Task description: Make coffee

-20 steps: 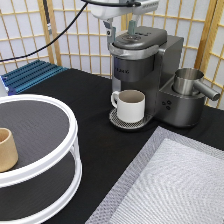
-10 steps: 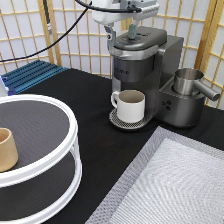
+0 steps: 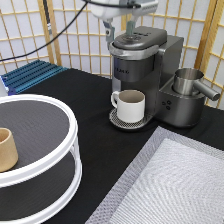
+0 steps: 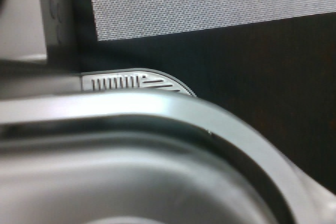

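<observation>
Atop the coffee maker [image 3: 142, 65]: lid shut, coffee pod not visible, presumably loaded inside. Gripper [image 3: 119, 26] hovers just above the lid; finger spread cannot be told. Cream mug [image 3: 130, 105] sits on drip tray [image 4: 135, 82]. Step judged: brew-start stage, needing a button press.

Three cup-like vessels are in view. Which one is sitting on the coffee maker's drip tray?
The cream-white handled mug, on the round drip tray under the brew head. The tan handleless cup stands on the white two-tier stand; the metal cup sits at the machine's side.
</observation>
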### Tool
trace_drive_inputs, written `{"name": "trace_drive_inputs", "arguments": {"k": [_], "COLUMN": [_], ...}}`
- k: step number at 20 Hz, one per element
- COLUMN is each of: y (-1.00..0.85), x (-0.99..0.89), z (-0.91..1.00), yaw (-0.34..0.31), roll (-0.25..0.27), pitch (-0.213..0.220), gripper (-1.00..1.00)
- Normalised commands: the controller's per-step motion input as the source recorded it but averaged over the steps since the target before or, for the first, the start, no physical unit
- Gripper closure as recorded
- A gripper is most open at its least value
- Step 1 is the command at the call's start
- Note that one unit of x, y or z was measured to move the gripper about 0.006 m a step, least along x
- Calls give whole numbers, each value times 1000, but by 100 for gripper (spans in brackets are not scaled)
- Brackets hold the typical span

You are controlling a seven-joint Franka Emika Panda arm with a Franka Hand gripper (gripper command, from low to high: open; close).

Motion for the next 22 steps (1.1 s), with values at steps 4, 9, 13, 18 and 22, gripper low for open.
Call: {"name": "trace_drive_inputs", "arguments": {"k": [4, 9, 13, 18, 22], "y": [-992, -998, -888, -493, -78], "x": [0, 1, 0, -131, -249], "z": [238, -133, -680, -609, -138], "yaw": [27, 33, 87, 166, 76], "roll": [100, 91, 37, -17, -13], "pitch": [0, -26, -73, -150, -102], "gripper": [-100, -100, -100, -100, -100]}}
